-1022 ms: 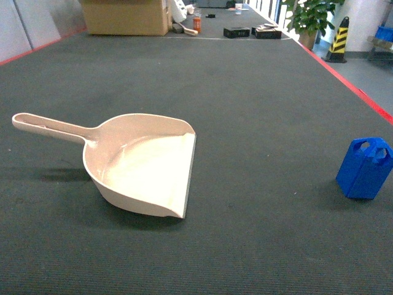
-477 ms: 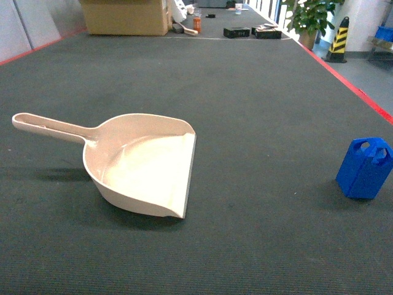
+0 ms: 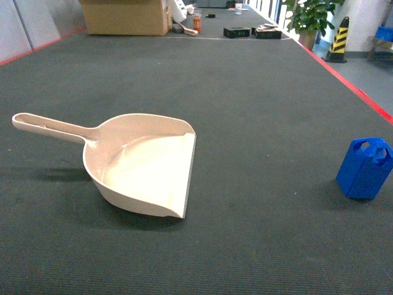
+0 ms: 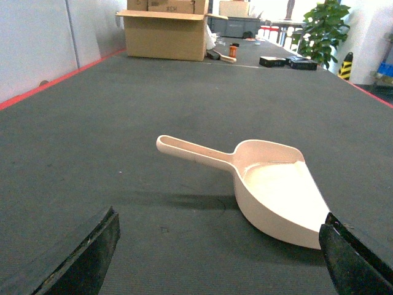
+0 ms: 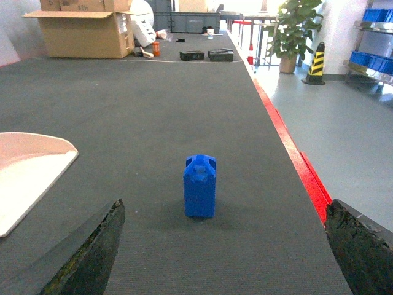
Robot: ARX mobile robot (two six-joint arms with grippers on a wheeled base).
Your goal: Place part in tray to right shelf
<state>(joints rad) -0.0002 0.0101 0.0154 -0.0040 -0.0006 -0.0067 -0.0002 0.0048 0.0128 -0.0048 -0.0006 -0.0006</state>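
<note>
Both claws, left [image 4: 218, 261] and right [image 5: 224, 252], hang spread wide with nothing in them. On the dark surface [image 3: 258, 92] my tray [image 3: 144, 166] lies left (handle pointing left), the blue part [image 3: 364, 168] upright, well apart.

Nothing has shifted — the tray [image 3: 144, 169] and the part [image 3: 365, 168] lie exactly where they were.

Left claw [image 4: 218, 255] and right claw [image 5: 224, 249], fingers wide apart.
</note>
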